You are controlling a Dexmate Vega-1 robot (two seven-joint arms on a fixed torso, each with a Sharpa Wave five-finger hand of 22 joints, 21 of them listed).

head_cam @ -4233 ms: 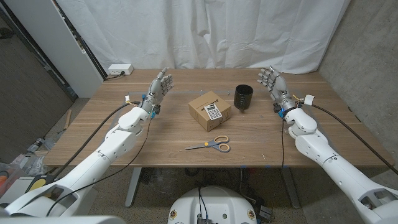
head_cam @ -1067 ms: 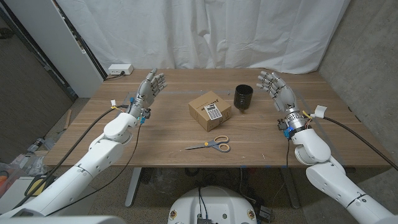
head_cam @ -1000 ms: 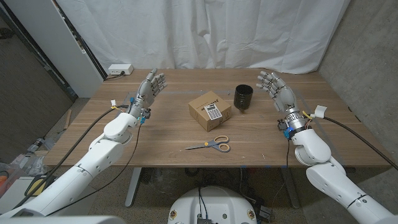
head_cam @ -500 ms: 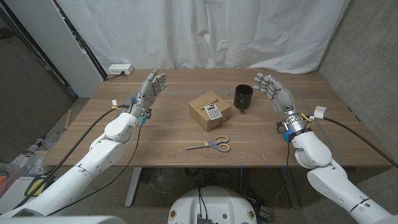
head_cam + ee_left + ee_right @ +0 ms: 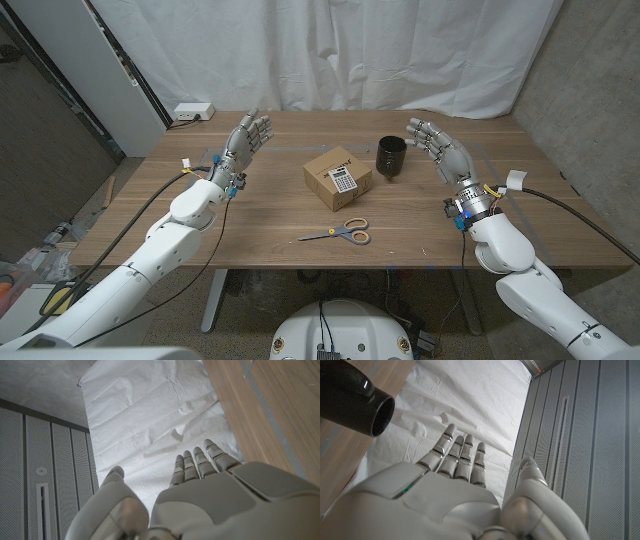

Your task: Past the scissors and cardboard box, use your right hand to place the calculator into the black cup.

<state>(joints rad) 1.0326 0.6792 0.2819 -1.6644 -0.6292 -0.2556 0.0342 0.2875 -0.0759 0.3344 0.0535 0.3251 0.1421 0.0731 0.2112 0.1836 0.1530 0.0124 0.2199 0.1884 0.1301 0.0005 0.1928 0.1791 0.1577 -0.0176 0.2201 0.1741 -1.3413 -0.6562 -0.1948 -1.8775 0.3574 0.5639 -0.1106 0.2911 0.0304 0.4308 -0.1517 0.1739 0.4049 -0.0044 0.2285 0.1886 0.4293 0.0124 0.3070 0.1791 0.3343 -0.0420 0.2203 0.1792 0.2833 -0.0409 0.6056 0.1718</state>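
Observation:
A small grey calculator (image 5: 344, 181) lies on top of a cardboard box (image 5: 338, 175) in the middle of the table. Right of the box stands a black cup (image 5: 391, 156), also seen from the right wrist (image 5: 355, 401). Scissors with orange handles (image 5: 339, 234) lie nearer the front edge. My right hand (image 5: 440, 150) is raised above the table to the right of the cup, fingers spread and holding nothing. My left hand (image 5: 246, 140) is held up over the table's left part, fingers apart and empty.
A white power strip (image 5: 192, 112) lies at the table's back left corner. A white cloth (image 5: 330, 50) hangs behind the table. A white cabinet panel (image 5: 120, 70) stands at the left, a concrete wall (image 5: 590, 90) at the right.
My right hand has leaned left toward the black cup, its forearm drawing a little nearer. The left arm has shifted a little left and nearer. Box, calculator, cup and scissors stay where they were.

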